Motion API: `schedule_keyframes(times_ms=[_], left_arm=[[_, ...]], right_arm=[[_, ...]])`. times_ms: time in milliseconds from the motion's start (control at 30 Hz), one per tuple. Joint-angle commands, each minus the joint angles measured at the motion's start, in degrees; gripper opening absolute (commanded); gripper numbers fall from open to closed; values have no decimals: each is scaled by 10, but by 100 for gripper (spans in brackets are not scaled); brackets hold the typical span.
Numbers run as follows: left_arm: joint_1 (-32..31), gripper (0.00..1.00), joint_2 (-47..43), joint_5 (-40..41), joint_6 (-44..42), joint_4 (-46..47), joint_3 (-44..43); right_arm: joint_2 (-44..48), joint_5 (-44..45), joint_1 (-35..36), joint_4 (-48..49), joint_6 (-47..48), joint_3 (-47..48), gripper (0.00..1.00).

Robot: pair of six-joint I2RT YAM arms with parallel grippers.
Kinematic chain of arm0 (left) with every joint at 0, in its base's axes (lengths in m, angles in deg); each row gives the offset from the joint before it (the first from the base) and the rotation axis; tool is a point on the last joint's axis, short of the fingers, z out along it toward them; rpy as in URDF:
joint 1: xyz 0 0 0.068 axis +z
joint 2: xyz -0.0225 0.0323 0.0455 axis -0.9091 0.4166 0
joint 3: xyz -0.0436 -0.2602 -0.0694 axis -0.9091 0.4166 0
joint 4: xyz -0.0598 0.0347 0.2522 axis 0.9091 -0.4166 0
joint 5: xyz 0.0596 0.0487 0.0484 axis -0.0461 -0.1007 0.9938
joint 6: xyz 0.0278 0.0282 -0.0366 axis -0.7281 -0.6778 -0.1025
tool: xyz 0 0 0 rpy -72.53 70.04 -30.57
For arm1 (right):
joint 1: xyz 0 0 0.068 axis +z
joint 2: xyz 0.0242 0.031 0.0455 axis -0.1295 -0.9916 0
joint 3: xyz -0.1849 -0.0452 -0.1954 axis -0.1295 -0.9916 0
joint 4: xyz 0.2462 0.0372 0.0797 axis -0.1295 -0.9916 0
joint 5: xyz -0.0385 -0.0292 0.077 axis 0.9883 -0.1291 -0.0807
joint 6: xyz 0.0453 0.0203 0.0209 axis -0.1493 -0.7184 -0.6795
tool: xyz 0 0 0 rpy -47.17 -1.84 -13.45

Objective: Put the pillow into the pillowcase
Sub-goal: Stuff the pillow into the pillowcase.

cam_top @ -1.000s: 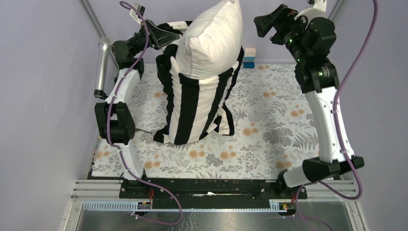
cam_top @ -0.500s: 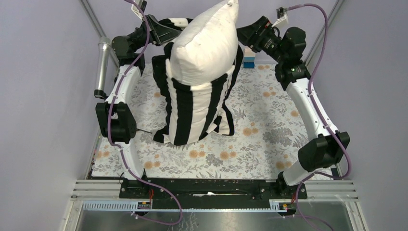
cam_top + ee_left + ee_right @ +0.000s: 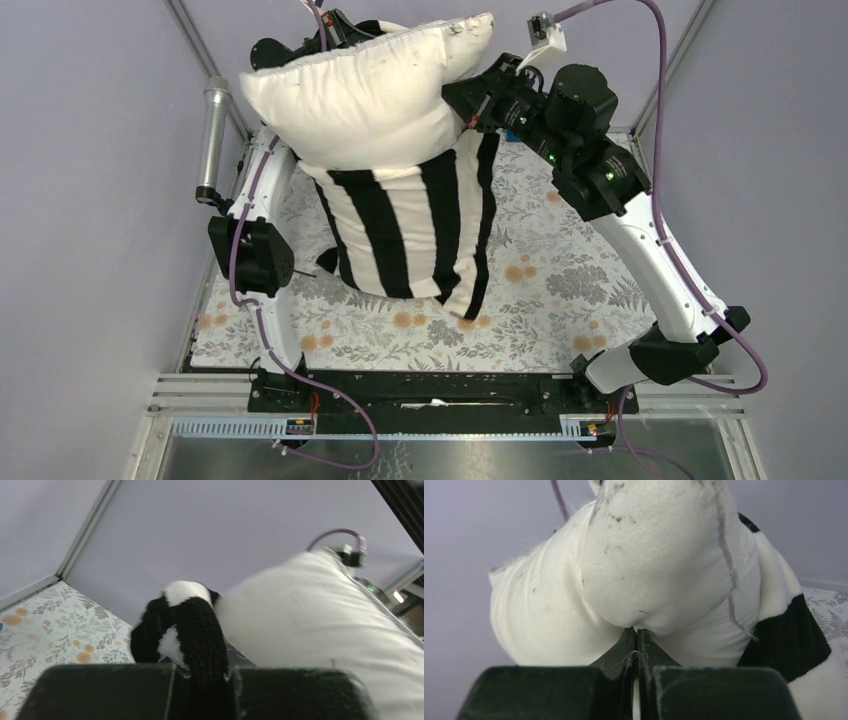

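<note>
Matt cream cloth on the pillow (image 3: pixel 360 100), faintly fuzzy, flecked with dark lint. Plush, knit-looking black-and-white fabric for the pillowcase (image 3: pixel 410 225). Matt printed cloth over the desk (image 3: pixel 560 270). Dull brushed metal on the tube (image 3: pixel 213 135); smooth white plastic on the right arm (image 3: pixel 655 255).

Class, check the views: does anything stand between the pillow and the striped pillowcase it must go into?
No separate object does. The pillow is already partly inside the pillowcase; its exposed upper part slumps sideways over the opening.

Both end effectors (image 3: pixel 202 682) (image 3: pixel 639 657) raised, apparently clamped
</note>
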Motion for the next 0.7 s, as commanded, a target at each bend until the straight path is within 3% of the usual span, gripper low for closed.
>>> schedule_keyframes(times_ms=[0,100,233,333,667], left_arm=[[-15,0,12,78,-59,-82,-21],[-11,0,11,55,-45,-38,22],[-6,0,19,5,40,91,67],[-1,0,15,-16,100,185,95],[9,0,-33,-29,68,175,145]], right_arm=[[-39,115,47,-126,68,102,0],[-41,153,47,-149,97,71,2],[2,140,47,-115,119,-25,33],[38,136,47,-95,129,-81,41],[130,201,47,-118,136,-125,64]])
